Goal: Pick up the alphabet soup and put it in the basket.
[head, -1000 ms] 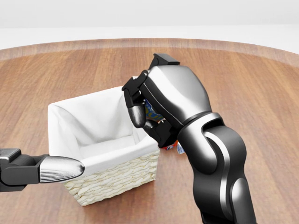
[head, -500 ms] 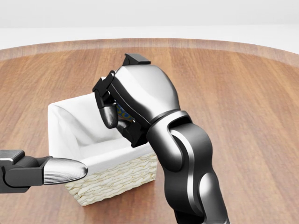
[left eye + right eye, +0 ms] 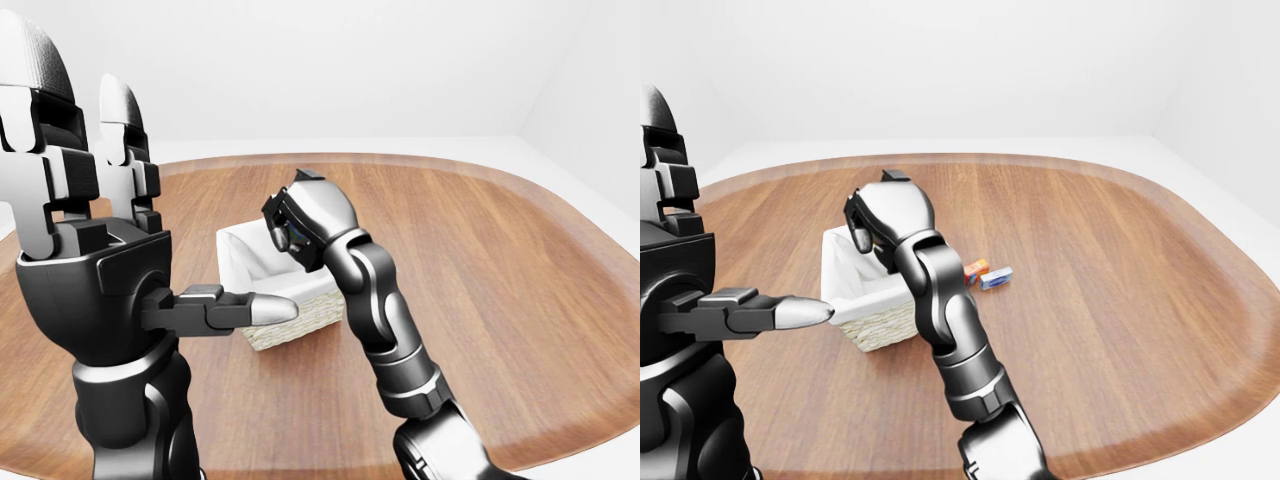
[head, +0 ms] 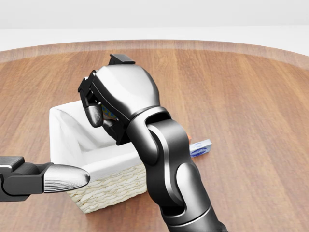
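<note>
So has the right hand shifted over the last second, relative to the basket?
Yes. In the head view the right hand, shut on the alphabet soup, has moved leftward from the basket's right rim to over its white-lined interior.

— How much of the alphabet soup (image 4: pixel 110 114) shows?
— A blue sliver between the fingers of my right hand (image 4: pixel 104 111); the label is unreadable.
— And the basket (image 4: pixel 72 140)?
— My forearm covers its right side. My left hand (image 3: pixel 85 250) is cut off at the left-eye view's edge.
</note>
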Controlling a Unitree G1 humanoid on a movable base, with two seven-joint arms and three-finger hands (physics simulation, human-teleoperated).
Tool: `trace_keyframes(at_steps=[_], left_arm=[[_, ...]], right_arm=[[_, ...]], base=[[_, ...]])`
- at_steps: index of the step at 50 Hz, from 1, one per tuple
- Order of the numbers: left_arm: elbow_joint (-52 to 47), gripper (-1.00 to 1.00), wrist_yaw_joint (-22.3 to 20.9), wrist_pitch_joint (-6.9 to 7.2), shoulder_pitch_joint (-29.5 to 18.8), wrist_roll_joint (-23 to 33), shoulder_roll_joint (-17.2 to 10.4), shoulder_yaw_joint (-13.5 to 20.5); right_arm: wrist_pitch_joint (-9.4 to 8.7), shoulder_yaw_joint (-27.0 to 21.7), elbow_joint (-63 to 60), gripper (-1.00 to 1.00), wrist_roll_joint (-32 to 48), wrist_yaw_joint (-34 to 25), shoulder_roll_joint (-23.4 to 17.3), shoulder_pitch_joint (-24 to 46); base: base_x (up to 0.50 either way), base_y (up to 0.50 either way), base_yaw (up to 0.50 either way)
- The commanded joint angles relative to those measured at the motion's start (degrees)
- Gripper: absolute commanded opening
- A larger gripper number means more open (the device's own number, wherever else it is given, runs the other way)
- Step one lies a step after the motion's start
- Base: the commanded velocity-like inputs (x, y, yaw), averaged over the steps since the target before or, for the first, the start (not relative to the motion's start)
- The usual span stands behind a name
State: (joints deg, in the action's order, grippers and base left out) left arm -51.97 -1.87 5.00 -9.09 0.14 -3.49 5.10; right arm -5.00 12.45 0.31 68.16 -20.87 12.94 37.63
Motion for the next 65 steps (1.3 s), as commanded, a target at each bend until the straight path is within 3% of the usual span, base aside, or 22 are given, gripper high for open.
trace_keyframes(at_steps=[1, 18, 28, 39, 65], left_arm=[[-0.1, 1.0, 0.04, 0.0, 0.02, -0.18, -0.06, -0.21], [-0.43, 1.0, 0.35, 0.0, -0.18, -1.16, -0.09, 0.05], [0.21, 1.0, 0.33, 0.0, -0.09, -0.56, -0.15, 0.23], [-0.53, 1.0, 0.67, 0.0, -0.54, -1.09, -0.03, 0.26], [-0.19, 1.0, 0.66, 0.0, -0.14, -1.56, -0.09, 0.04]], right_arm=[[0.0, 0.42, 3.32, -0.92, 0.5, 2.76, 0.91, 1.97], [0.0, -1.99, 16.35, -0.91, -0.1, 8.77, 0.1, 11.74], [0.0, -1.7, 21.7, -0.95, 0.68, 11.63, 0.04, 14.08], [0.0, -2.59, 25.66, -0.94, 0.25, 11.9, 0.29, 18.51], [0.0, -1.77, 26.63, -0.97, 3.09, 11.95, 0.96, 19.06]], base=[[0.0, 0.0, 0.0], [0.0, 0.0, 0.0], [0.0, 0.0, 0.0], [0.0, 0.0, 0.0], [0.0, 0.0, 0.0]])
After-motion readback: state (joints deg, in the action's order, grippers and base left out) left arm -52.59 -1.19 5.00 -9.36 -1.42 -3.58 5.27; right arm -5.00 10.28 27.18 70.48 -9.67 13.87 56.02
